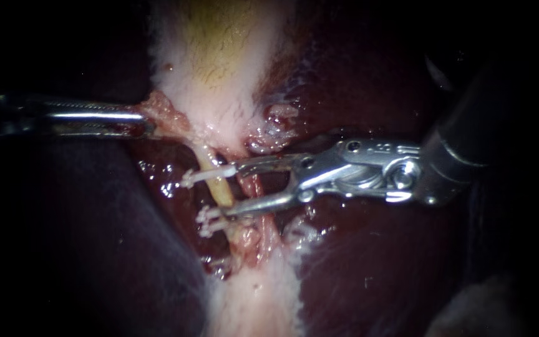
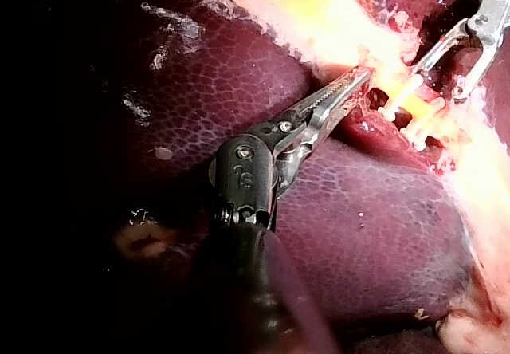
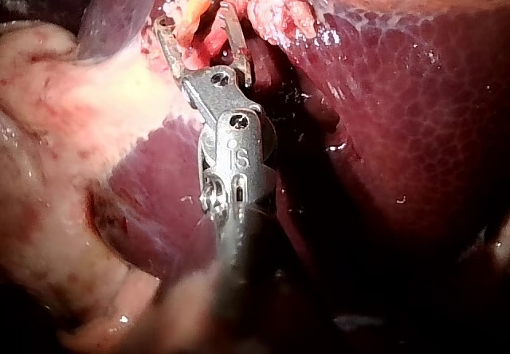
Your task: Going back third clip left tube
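Observation:
My right instrument (image 1: 232, 189) comes in from the right with its jaws open wide, one above and one below a reddish strand, and the tips reach the pale yellow left tube (image 1: 221, 190). One white clip (image 1: 202, 177) crosses that tube at the upper jaw tip. More white clip material (image 1: 209, 222) sits at the lower jaw tip. My left instrument (image 1: 146, 123) is shut on a pink flap of gallbladder tissue (image 1: 163, 112). The left wrist view shows those jaws (image 2: 352, 83) clamped beside the clips (image 2: 414, 115). In the right wrist view, open jaws (image 3: 198, 23) straddle the tube (image 3: 194, 15).
Dark red liver (image 1: 369, 262) lies on both sides of the pale gallbladder (image 1: 219, 56). Pale tissue (image 1: 251, 293) runs down below the clips. A frayed knob of tissue (image 1: 276, 128) sits just above my right instrument's upper jaw.

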Controlling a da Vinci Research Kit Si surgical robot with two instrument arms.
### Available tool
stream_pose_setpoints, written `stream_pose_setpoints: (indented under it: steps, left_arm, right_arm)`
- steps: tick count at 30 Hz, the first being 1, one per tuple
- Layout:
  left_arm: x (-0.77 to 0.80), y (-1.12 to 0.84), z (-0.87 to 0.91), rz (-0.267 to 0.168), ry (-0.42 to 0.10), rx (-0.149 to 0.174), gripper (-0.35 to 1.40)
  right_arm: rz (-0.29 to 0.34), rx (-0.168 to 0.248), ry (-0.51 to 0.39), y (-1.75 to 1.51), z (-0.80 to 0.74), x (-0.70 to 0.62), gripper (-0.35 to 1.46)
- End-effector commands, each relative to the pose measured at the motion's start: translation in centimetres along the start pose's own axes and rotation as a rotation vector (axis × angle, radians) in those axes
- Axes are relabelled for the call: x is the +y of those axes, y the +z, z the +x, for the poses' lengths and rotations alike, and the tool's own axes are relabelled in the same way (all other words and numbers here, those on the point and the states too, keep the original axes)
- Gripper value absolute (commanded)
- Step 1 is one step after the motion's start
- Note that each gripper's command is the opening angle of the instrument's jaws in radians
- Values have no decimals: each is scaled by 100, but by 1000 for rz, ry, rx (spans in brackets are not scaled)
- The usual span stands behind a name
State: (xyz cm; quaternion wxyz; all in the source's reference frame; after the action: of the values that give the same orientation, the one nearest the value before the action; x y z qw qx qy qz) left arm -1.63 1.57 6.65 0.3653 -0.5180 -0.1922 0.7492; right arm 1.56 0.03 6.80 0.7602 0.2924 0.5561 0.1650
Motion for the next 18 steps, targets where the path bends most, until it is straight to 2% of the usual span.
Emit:
stream_pose_setpoints:
  steps: [1,11,18]
  left_arm:
    - [0,0,0,0,0,0,-35]
    - [0,0,0,0,0,0,-35]
    - [-2,1,0,-3,0,0,-35]
  right_arm:
    - [-7,1,-10,-7,0,-2,50]
    - [-47,2,-97,-86,-1,-18,50]
    - [-52,1,-125,-107,0,-21,50]
